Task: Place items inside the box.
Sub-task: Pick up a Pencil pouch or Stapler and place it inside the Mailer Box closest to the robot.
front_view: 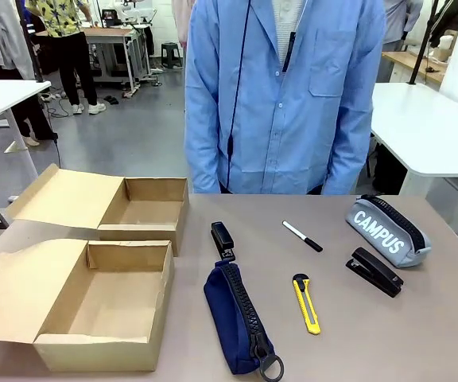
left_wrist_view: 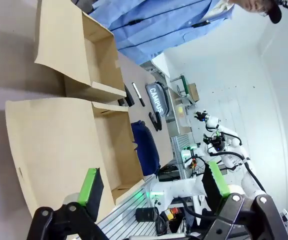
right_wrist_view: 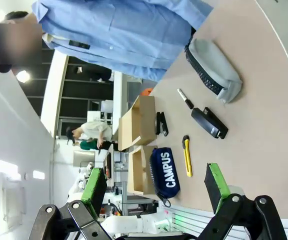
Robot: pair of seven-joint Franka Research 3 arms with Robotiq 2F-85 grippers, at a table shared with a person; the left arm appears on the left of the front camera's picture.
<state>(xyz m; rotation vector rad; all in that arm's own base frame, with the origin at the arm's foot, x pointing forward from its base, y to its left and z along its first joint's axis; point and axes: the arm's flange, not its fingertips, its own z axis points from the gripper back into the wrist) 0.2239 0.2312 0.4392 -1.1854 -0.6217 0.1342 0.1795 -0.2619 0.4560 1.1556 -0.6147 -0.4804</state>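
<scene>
Two cardboard boxes stand open and empty at the left of the table (front_view: 444, 342): the larger box (front_view: 94, 350) at the near edge, the smaller box (front_view: 137, 233) just behind it. To their right lie a navy pouch (front_view: 235, 314) with its zip ring by the near edge, a small stapler (front_view: 222, 239), a pen (front_view: 300, 235), a yellow utility knife (front_view: 306, 303), a grey pouch (front_view: 386, 231) and a black stapler (front_view: 374, 271). Bare tabletop spreads at front right. Both the left gripper (left_wrist_view: 151, 175) and the right gripper (right_wrist_view: 155, 172) gape wide, holding nothing.
</scene>
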